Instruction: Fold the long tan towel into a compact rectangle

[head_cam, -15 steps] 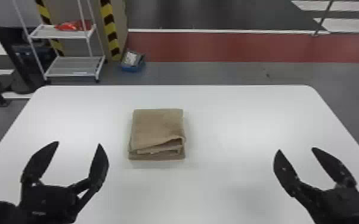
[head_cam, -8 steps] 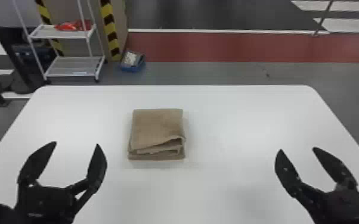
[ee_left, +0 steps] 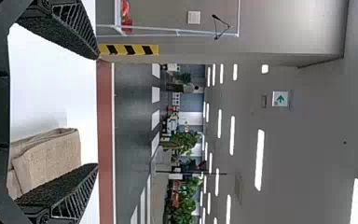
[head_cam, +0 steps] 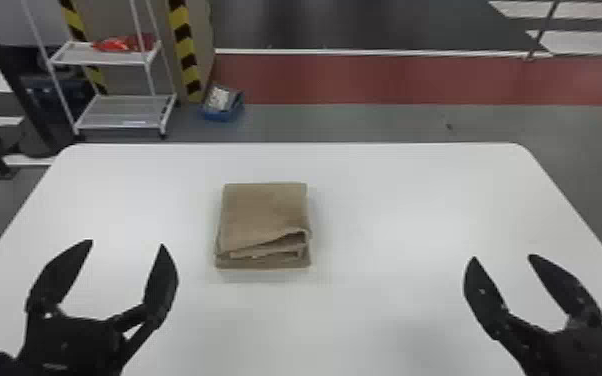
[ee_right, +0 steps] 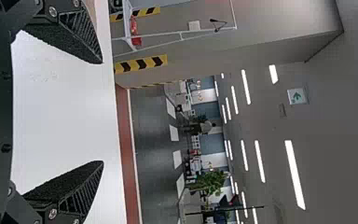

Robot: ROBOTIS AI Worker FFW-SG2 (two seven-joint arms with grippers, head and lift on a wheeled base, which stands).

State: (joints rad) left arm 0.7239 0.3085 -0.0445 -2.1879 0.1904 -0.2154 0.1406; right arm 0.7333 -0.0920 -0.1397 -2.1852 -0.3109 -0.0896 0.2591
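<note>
The tan towel [head_cam: 265,215] lies folded into a thick, nearly square stack, left of the table's middle; its near edge shows several uneven layers, the top one slanting. My left gripper [head_cam: 126,242] stands open to the left of the towel and nearer the robot, nothing between its fingers. Over at the table's right side is my right gripper [head_cam: 502,256], open and well apart from the towel. In the left wrist view, the towel [ee_left: 51,158] appears beyond the open left gripper [ee_left: 98,111], partly behind one finger. The right gripper [ee_right: 103,112] is spread over bare tabletop in the right wrist view.
A white table [head_cam: 390,200] with rounded far corners carries the towel. Beyond its far edge, on the floor, stand a white shelf cart [head_cam: 125,112] at the left and a small blue bin [head_cam: 222,105]. Bare tabletop lies between the towel and the right gripper.
The left gripper has shifted very slightly left, and the right gripper has moved a touch to the right. The towel looks the same.
</note>
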